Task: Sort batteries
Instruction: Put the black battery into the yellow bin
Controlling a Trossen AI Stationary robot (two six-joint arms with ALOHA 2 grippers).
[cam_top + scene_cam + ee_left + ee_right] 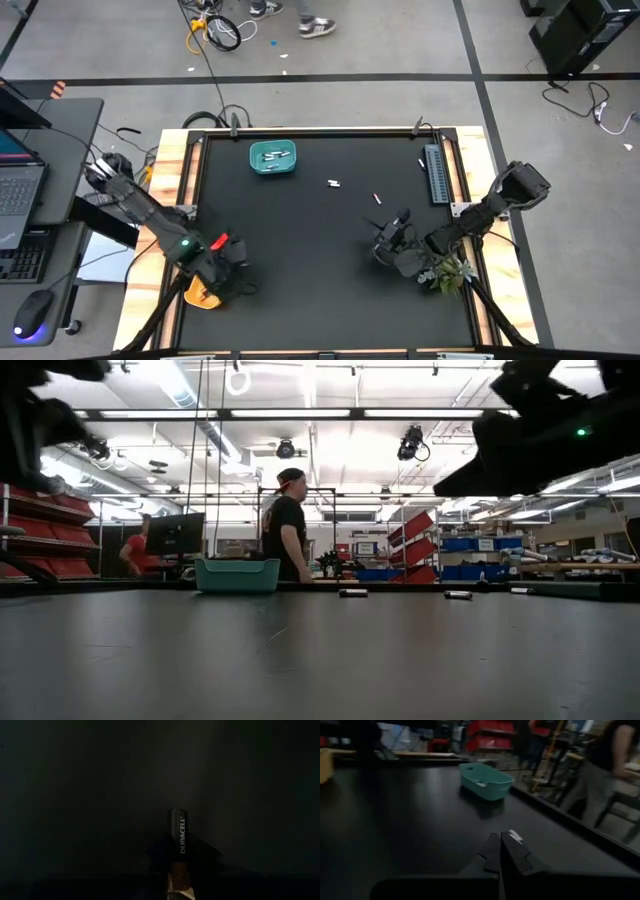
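A: Black mat (300,260) nearly everywhere, and only a few batteries still loose on it, a whitish one (334,184) and another (378,199) mid-table and one by the grey strip. Why is the left gripper (222,272) parked at the near left corner?

B: It is over the yellow bin (203,293), fingers pinched on a battery (179,840). In the left wrist view that cell, black and copper with DURACELL printed on it, stands up between the fingers. My guess is that this corner is where the dark cells go, so it is carrying one there to drop.

A: What is inside that bin?

B: Cannot tell; the arm covers most of it, only a yellow edge shows.

A: And the teal bin (272,157)?

B: At the far side, left of centre, well apart from both arms. From above, a few whitish batteries lie in it. The right wrist view shows it too, with something pale at its rim.

A: The right gripper (391,240)?

B: Fingers closed flat together, nothing between them, low over the mat at the near right. A pale battery (515,836) lies just past its tips, so it looks posed to reach for that next.

A: The grey ribbed strip (436,172)?

B: Along the right edge, untouched.
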